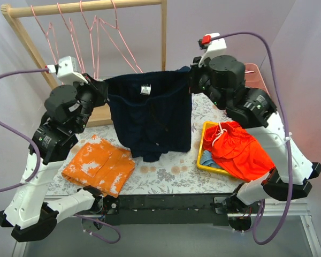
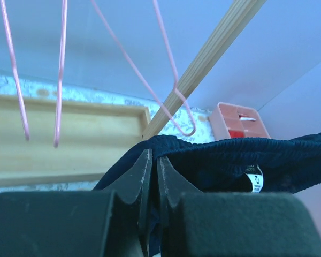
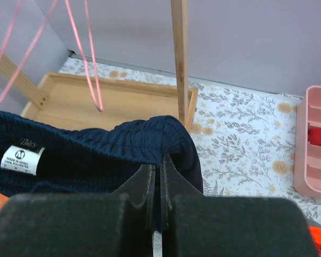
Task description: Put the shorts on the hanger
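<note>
The dark navy shorts (image 1: 150,115) hang spread between my two grippers, waistband up, white label showing, legs hanging above the table. My left gripper (image 1: 102,85) is shut on the waistband's left end (image 2: 166,143). My right gripper (image 1: 191,79) is shut on the waistband's right end (image 3: 150,136). Pink wire hangers (image 1: 104,37) hang from the wooden rack's top bar behind the shorts; the nearest hanger's lower corner (image 2: 184,126) dangles just above and behind the waistband in the left wrist view. Hanger wires (image 3: 88,64) also show in the right wrist view.
The wooden rack (image 1: 85,8) with its base tray (image 3: 112,101) stands at the back. An orange cloth with white blotches (image 1: 99,166) lies front left. A yellow tray (image 1: 203,160) holds bright orange-red clothes (image 1: 241,150). A pink box (image 3: 315,144) sits at the back right.
</note>
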Robot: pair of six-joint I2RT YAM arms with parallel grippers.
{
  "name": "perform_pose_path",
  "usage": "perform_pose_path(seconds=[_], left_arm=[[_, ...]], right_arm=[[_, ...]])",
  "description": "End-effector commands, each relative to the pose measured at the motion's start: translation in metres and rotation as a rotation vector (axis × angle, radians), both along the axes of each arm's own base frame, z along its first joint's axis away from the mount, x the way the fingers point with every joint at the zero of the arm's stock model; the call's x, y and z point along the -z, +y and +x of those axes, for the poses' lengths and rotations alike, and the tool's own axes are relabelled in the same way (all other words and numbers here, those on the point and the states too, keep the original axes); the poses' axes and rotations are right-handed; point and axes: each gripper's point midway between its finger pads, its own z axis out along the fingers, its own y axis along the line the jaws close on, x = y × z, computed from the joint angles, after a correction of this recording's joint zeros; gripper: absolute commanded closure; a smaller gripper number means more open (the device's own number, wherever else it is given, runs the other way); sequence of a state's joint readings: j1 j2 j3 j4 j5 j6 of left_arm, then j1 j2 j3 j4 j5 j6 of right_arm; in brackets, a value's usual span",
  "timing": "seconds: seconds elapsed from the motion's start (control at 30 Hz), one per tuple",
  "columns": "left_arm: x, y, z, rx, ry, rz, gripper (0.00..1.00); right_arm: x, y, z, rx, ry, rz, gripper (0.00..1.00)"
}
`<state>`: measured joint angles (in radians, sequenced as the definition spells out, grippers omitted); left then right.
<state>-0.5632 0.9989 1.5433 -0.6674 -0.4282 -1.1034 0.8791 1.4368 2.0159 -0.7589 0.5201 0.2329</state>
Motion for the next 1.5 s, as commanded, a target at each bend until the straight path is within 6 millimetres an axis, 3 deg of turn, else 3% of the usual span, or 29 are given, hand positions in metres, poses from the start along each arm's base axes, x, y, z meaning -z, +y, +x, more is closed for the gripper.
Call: perform_pose_path(seconds=[0.0,0.1,0.17,0.2,0.23,0.27,0.3,0.33,0.37,0.4,0.43,0.47,0.53,0.6,0.67,0.83,0.87,0.93,0.97,1.07,1.1,1.17,1.2,1.23,1.3,1.33,1.37,1.4,1.47], left_arm=[[-0.035,0.017,-0.007,-0.028,-0.053,0.088,1.00],[-0.014,0.006,-0.006,0.022,0.007,0.118,1.00],[0.012,-0.004,-0.008,0.071,0.078,0.107,1.00],[0.045,-0.008,-0.010,0.091,0.143,0.118,1.00],[0.060,-0.012,-0.012,0.111,0.165,0.106,1.00],[0.082,-0.024,-0.017,0.163,0.216,0.075,1.00],[0.129,-0.029,-0.020,0.185,0.308,0.091,1.00],[0.145,-0.034,-0.027,0.221,0.323,0.064,1.00],[0.162,-0.041,-0.032,0.256,0.349,0.045,1.00],[0.203,-0.052,-0.037,0.310,0.415,0.026,1.00],[0.212,-0.054,-0.042,0.327,0.415,0.000,1.00],[0.223,-0.058,-0.044,0.343,0.423,-0.015,1.00],[0.239,-0.064,-0.045,0.367,0.430,-0.034,1.00],[0.234,-0.065,-0.043,0.371,0.418,-0.028,0.98],[0.211,-0.064,-0.041,0.384,0.371,-0.009,0.89],[0.150,-0.072,-0.047,0.470,0.297,0.006,0.56],[0.117,-0.073,-0.049,0.478,0.235,-0.023,0.52],[0.089,-0.078,-0.046,0.490,0.198,-0.055,0.48],[0.043,-0.073,-0.044,0.461,0.113,-0.102,0.44],[0.015,-0.059,0.001,0.249,0.117,-0.112,0.42],[-0.018,-0.050,0.005,0.198,0.065,-0.128,0.41],[-0.014,-0.049,0.045,0.076,0.089,-0.074,0.41],[-0.044,-0.043,0.049,0.044,0.027,-0.083,0.40],[-0.032,-0.051,0.075,0.008,0.058,-0.037,0.40],[-0.041,-0.042,0.095,-0.085,0.038,0.019,0.40],[-0.063,-0.038,0.099,-0.114,-0.012,0.007,0.40],[-0.054,-0.044,0.116,-0.136,0.001,0.036,0.40],[-0.064,-0.039,0.123,-0.177,-0.044,0.046,0.40],[-0.060,-0.043,0.142,-0.207,-0.060,0.076,0.39]], right_arm=[[-0.019,-0.019,-0.013,-0.017,-0.008,-0.042,0.99],[-0.002,-0.025,-0.018,-0.005,0.041,-0.035,0.99],[0.055,-0.017,-0.020,-0.013,0.164,-0.081,0.99],[0.062,-0.021,-0.025,-0.017,0.168,-0.057,0.99],[0.124,-0.023,-0.027,-0.011,0.273,-0.141,0.99],[0.138,-0.029,-0.033,-0.003,0.298,-0.114,0.99],[0.161,-0.032,-0.034,-0.003,0.342,-0.121,0.99],[0.210,-0.034,-0.036,-0.027,0.446,-0.134,0.99],[0.226,-0.033,-0.038,-0.044,0.482,-0.125,0.99],[0.245,-0.033,-0.040,-0.054,0.517,-0.130,0.99],[0.254,-0.028,-0.038,-0.069,0.525,-0.115,0.99],[0.282,-0.028,-0.040,-0.069,0.581,-0.150,0.99],[0.297,-0.022,-0.038,-0.088,0.614,-0.163,0.99],[0.309,-0.017,-0.035,-0.098,0.639,-0.187,0.99],[0.312,-0.014,-0.030,-0.100,0.643,-0.193,0.99],[0.307,-0.010,-0.024,-0.106,0.622,-0.189,0.99],[0.307,-0.010,-0.024,-0.107,0.623,-0.189,0.99],[0.307,-0.008,-0.025,-0.116,0.622,-0.182,0.99],[0.308,-0.008,-0.025,-0.119,0.621,-0.181,0.99],[0.308,-0.006,-0.025,-0.129,0.620,-0.176,0.99],[0.310,-0.006,-0.026,-0.131,0.624,-0.177,0.99],[0.310,-0.006,-0.027,-0.135,0.624,-0.178,0.99],[0.310,-0.006,-0.027,-0.136,0.622,-0.178,0.99],[0.309,-0.006,-0.027,-0.137,0.622,-0.175,0.99],[0.308,-0.007,-0.028,-0.137,0.618,-0.177,0.99],[0.308,-0.007,-0.028,-0.137,0.618,-0.177,0.99],[0.309,-0.008,-0.029,-0.138,0.618,-0.179,0.99],[0.310,-0.009,-0.029,-0.138,0.621,-0.180,0.99],[0.311,-0.010,-0.031,-0.140,0.623,-0.184,0.99]])
